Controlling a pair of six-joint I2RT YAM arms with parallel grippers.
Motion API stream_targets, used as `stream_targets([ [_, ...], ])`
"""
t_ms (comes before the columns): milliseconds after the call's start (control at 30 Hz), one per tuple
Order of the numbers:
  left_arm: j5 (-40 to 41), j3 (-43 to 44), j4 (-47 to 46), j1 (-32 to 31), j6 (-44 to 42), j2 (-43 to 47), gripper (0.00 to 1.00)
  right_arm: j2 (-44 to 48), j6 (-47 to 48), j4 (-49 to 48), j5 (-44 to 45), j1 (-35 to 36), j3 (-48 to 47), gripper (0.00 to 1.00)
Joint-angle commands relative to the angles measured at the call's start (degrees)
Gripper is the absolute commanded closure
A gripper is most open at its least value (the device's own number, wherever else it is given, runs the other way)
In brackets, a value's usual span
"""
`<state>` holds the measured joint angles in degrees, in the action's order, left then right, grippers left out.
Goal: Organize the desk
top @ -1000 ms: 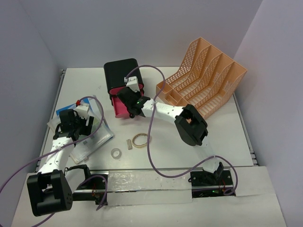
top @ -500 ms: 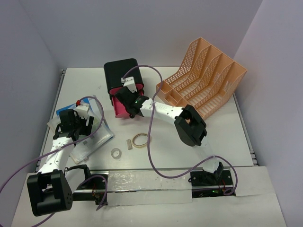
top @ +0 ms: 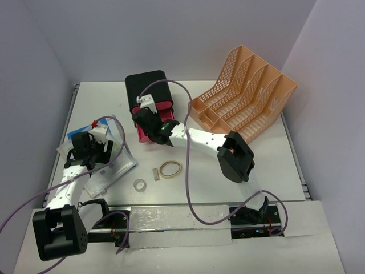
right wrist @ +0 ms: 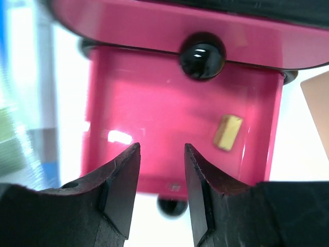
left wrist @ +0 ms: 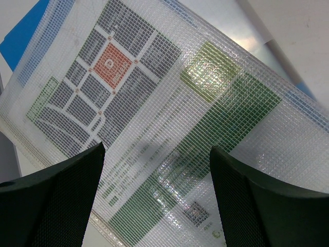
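Over the pink drawer (right wrist: pixel 144 98), right gripper (right wrist: pixel 162 149) hangs half-open, empty — left gripper (left wrist: pixel 157 150) gapes, empty, above a mesh pouch (left wrist: pixel 169 72).

right pincer (right wrist: pixel 161 170) slid left, jaws parted wider

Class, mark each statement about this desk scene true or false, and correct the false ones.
1. The rubber band lies on the desk. True.
2. The open pink drawer is empty. False: a small tan block lies in it.
3. The left gripper is open above a mesh pouch. True.
4. The right gripper grips the rubber band. False: it is open, holding nothing, over the drawer.
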<state>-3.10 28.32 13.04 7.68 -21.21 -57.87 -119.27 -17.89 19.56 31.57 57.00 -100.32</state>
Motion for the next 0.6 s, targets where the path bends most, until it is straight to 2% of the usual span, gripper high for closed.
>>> stream_targets([
  [0, -1.12, 0.18, -1.63, 0.40, 0.12, 0.97, 0.11, 10.30, -1.08, -4.78, -2.93, 1.50, 4.76, 0.54],
  [133, -1.38, 0.19, -1.62, 0.49, 0.12, 1.09, 0.11, 15.69, -2.58, -7.07, -3.97, 4.86, 14.62, 0.52],
  [233, -1.57, 0.25, -1.52, 0.49, 0.12, 1.18, 0.11, 16.13, -4.01, -6.18, -4.13, 9.08, 18.51, 0.50],
  [400, -1.87, 0.25, -1.22, 0.49, 0.12, 1.53, 0.11, 13.14, -7.99, -1.24, -4.71, 13.37, 19.81, 0.50],
  [567, -1.91, 0.16, -0.91, 0.49, 0.12, 2.21, 0.11, 9.08, -14.79, 4.36, -5.40, 14.21, 19.02, 0.55],
])
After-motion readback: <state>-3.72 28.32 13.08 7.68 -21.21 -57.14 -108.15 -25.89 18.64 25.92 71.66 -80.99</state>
